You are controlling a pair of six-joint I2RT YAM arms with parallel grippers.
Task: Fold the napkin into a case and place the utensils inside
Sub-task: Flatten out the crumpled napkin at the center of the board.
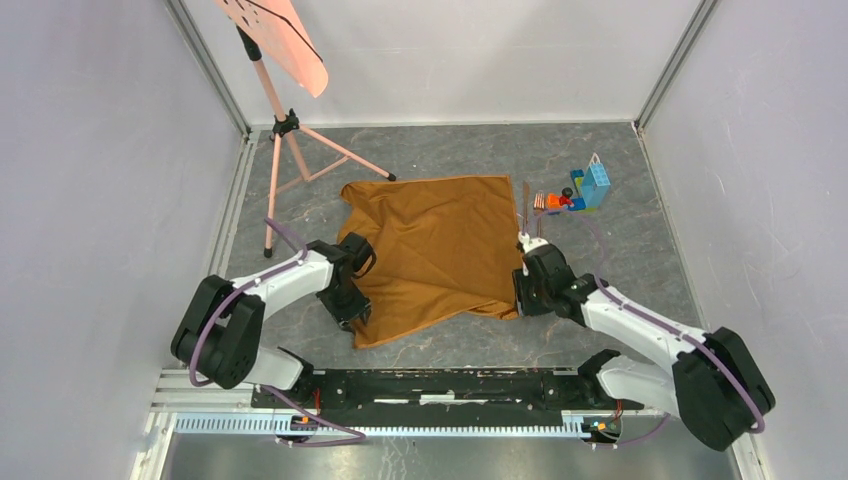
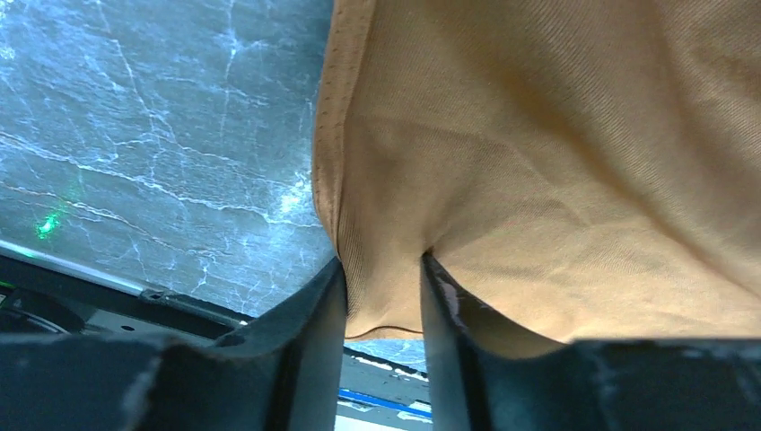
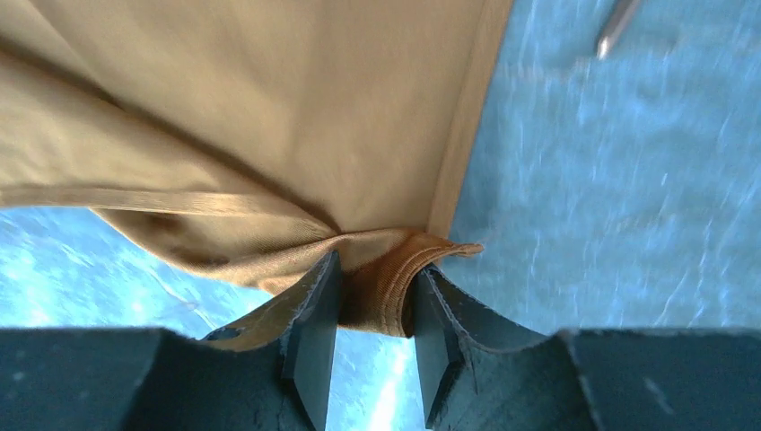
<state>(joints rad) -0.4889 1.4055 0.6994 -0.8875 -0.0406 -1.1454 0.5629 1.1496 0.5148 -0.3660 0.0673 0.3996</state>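
Napkin [image 1: 435,250] mid-worktop, spread mostly flat. Far-L corner rumpled, near edge runs slantwise.

L fingers [image 2: 316,328] clamped on hem by near-L corner, cloth bunched between them. R fingers [image 3: 314,332] clamped on near-R corner (hem folded over in the pinch).

R edge: knife [image 1: 526,200] just beside far-R corner, fork [image 1: 540,204] next out, both apart from the cloth. Brick pile [image 1: 585,188] just past the fork.

L side: tripod stand [image 1: 285,130] w/ pink sheet [image 1: 280,40]; one foot ends close to far-L corner.

Bare worktop [image 1: 450,150] beyond far edge; narrower bare strip btwn near edge and arm bases.
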